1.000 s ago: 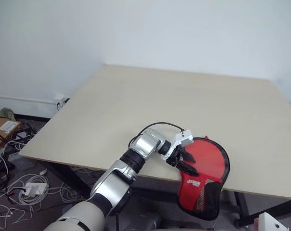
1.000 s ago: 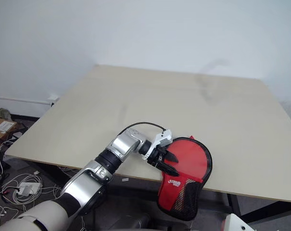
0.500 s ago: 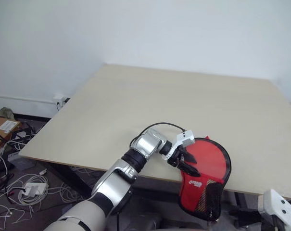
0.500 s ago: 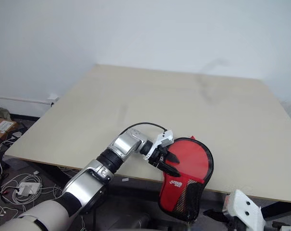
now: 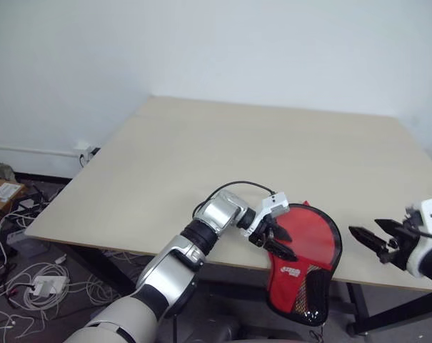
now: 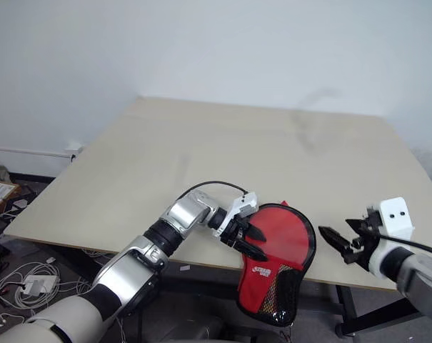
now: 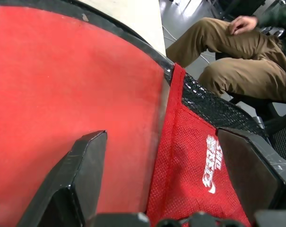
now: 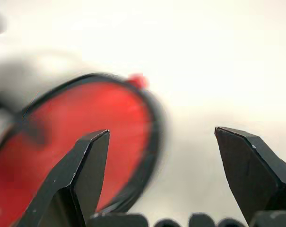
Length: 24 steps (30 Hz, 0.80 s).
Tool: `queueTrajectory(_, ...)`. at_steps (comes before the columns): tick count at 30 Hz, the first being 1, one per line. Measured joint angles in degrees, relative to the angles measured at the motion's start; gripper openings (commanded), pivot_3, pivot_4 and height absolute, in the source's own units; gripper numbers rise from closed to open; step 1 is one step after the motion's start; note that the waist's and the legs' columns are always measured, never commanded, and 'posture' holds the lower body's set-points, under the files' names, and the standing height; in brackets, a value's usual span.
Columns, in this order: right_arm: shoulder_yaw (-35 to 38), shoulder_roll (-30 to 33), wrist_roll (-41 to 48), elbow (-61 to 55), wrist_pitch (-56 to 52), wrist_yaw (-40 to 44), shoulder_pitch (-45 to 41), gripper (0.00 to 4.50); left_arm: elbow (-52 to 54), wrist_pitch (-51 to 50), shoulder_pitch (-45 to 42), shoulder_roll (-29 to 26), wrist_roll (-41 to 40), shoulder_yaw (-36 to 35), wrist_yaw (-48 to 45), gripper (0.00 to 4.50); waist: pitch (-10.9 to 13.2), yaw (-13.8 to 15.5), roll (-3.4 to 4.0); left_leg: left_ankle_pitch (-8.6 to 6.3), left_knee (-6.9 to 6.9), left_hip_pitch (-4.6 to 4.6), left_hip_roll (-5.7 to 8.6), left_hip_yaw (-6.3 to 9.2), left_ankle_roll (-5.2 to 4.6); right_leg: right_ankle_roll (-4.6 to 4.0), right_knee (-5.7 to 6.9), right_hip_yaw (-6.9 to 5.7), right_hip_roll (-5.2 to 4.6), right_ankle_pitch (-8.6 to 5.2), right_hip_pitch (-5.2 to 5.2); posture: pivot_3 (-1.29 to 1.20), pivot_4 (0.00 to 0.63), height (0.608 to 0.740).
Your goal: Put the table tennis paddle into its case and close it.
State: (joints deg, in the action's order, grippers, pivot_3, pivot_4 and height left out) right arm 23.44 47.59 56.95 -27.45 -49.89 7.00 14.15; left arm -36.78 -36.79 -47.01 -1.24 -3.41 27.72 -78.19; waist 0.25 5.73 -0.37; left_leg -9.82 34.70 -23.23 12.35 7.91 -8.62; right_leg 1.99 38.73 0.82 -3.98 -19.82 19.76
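The case (image 5: 308, 243) is red with black edging and lies at the table's near edge. Its neck, with a white logo (image 7: 213, 161) and a black mesh pocket (image 5: 312, 289), hangs over the edge. My left gripper (image 5: 280, 243) rests open on the case's round part, its fingers (image 7: 81, 170) spread across the red fabric. My right gripper (image 6: 335, 229) hovers open over the table just right of the case, pointing at it; the case's black rim (image 8: 152, 137) lies between its fingers in the right wrist view. The paddle is hidden.
The light wooden table (image 5: 273, 150) stretches far behind the case. Cables and boxes (image 5: 16, 271) litter the floor to the left. A seated person's trousered legs (image 7: 228, 61) show beyond the table edge in the left wrist view.
My right gripper has risen from below the table edge at the lower right to beside the case, with its fingers open. The left gripper and the case have stayed put.
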Motion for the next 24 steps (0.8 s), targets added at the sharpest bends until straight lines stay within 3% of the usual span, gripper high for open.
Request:
queueTrajectory(9,-8.6,-10.9,-6.8,9.4,-4.5,-4.2,-10.9,3.86,-2.4,0.2,-0.5,-1.2,-2.4,-3.5,0.3,3.9,-0.2,-0.4,0.29,0.04,-0.01,-0.21,-0.01,0.19,0.06,-0.16,0.33,0.25,0.3,0.14,0.56,0.0,0.0,0.74)
queueTrajectory(21,-10.5,-16.0,-11.3,12.3,-6.9,-2.1,-13.9,3.86,-2.5,1.0,-3.7,-6.1,-5.6,-7.7,-4.2,3.9,-0.1,-1.4,0.38,0.28,0.04,-0.27,0.03,0.26,0.44,-0.2,0.4,0.44,0.47,0.17,0.7,0.0,0.0,0.74)
queueTrajectory(24,-10.6,-16.7,-12.3,12.3,-7.1,-1.3,-14.2,3.28,-3.0,0.9,-4.8,-6.2,-6.5,-8.9,-4.3,3.9,-0.1,-1.8,0.37,0.28,0.06,-0.27,0.02,0.27,0.45,-0.2,0.41,0.45,0.5,0.18,0.7,0.0,0.0,0.74)
